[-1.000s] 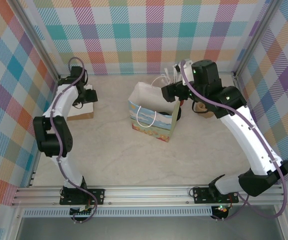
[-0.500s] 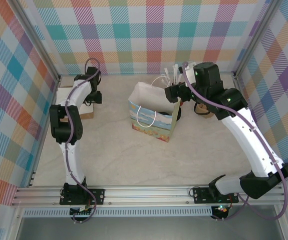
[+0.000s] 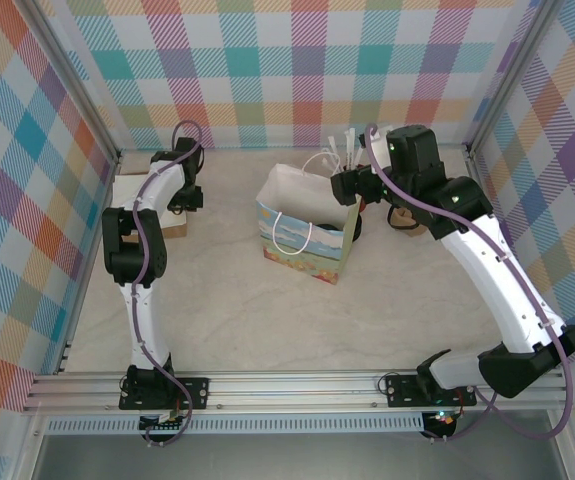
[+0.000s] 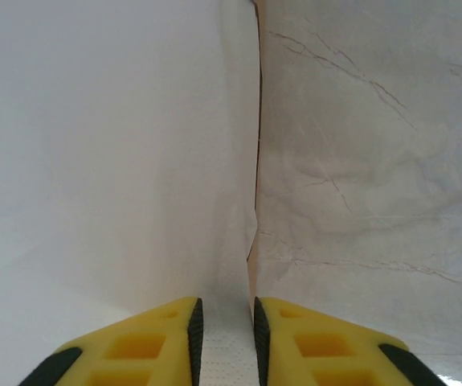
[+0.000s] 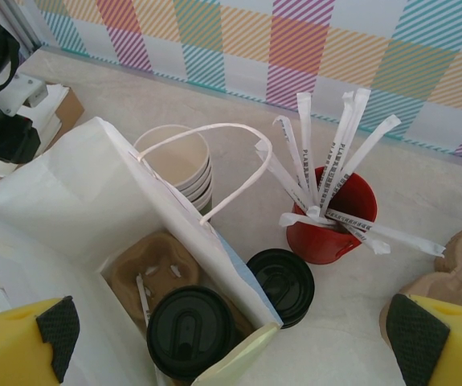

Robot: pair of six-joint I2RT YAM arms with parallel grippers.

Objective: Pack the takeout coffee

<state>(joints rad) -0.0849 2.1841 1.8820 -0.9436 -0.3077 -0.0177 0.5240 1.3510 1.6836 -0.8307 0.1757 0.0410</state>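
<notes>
Takeout coffee: in the gift bag, seated in a brown pulp carrier at the bottom.
- Stands upright, long axis vertical, black lid up toward the bag's open mouth.
- From the right wrist view I see the lid's round top only; the cup wall below it is hidden.

Right gripper: hangs over the bag mouth, yellow fingers spread wide at either edge of the view, nothing between them. From above, it sits at the bag's far right corner.

Left gripper: far left of the table, down on a white paper stack at its right edge.
- Jaws drawn nearly together, and dimpled white paper fills the slit.
- Cannot tell whether the pads bite on it.

Beside the bag, seen from the right wrist:
- Stack of black lids just outside the near corner.
- Stack of lidless cups behind the far wall.
- Red cup of wrapped straws, upright.
</notes>
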